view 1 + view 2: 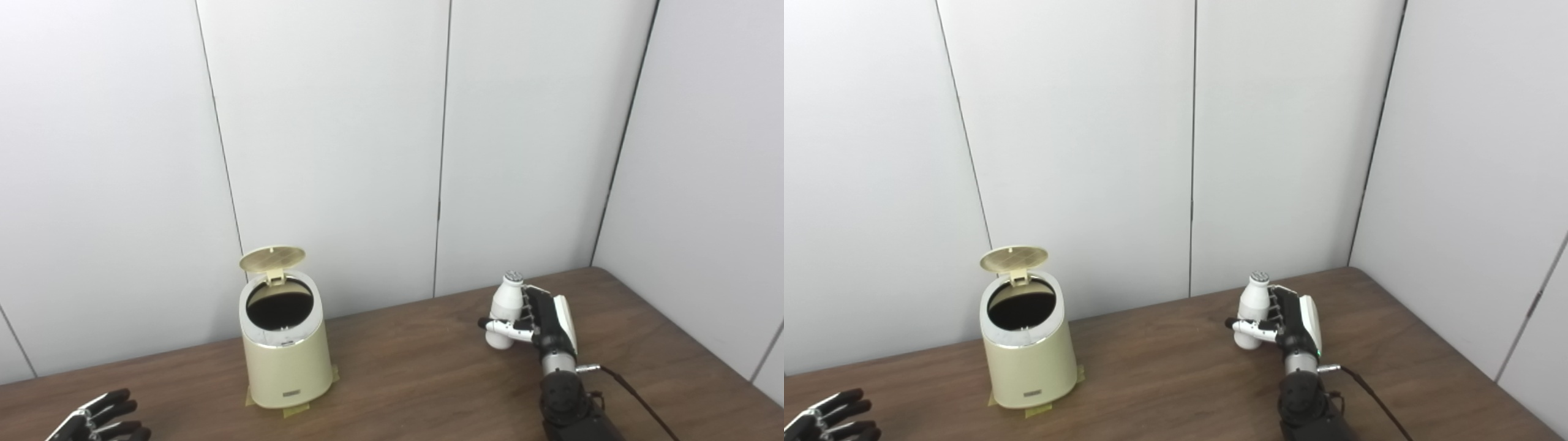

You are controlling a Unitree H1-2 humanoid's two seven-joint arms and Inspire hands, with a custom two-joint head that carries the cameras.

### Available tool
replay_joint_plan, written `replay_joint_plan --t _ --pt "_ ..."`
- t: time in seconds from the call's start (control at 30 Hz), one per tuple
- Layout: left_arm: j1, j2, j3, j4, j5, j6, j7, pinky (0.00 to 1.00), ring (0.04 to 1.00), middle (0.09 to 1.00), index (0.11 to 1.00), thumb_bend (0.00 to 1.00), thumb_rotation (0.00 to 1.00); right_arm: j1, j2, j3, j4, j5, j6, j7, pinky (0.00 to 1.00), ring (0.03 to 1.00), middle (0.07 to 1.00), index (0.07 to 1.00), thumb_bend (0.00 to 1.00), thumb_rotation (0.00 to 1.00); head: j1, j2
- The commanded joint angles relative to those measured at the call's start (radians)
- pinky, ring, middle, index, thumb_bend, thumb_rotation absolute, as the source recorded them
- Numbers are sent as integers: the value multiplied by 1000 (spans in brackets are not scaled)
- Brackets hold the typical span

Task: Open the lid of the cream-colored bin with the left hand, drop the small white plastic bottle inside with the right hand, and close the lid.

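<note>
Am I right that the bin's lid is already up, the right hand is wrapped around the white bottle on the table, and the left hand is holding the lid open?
Not quite. The left hand is not on the lid; it rests open near the table's front edge, apart from the bin, as the left eye view shows. The lid stands up by itself. The right hand does grip the bottle.

I see the bin on the table with its lid tipped up. My right hand wraps the upright bottle; my left hand rests spread and empty at the near edge.
</note>
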Motion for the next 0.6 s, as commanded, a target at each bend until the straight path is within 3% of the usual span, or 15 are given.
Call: replay_joint_plan --t 0.0,0.1,0.23,0.4,0.57 --pt "-36 6 -2 -37 -11 -26 -5 545 650 726 721 524 0 -30 -21 3 -85 -15 -20 -11 352 395 483 523 515 0 1 1" --pt "-36 0 -9 -58 9 7 7 565 674 751 740 495 0 -5 -7 13 -221 -26 34 9 362 392 482 541 512 0 10 1" --pt "-34 -3 -18 -70 32 18 16 588 689 766 769 469 0 2 5 50 -378 -40 48 57 334 392 480 537 513 0 27 -1" --pt "-35 -10 -28 -66 44 4 17 577 680 758 761 476 0 0 20 111 -596 -82 215 157 338 392 484 528 515 0 54 -6" --pt "-36 -18 -41 -57 68 -4 24 567 677 751 763 511 0 -34 14 176 -670 -131 228 243 331 390 483 540 514 0 100 -9"
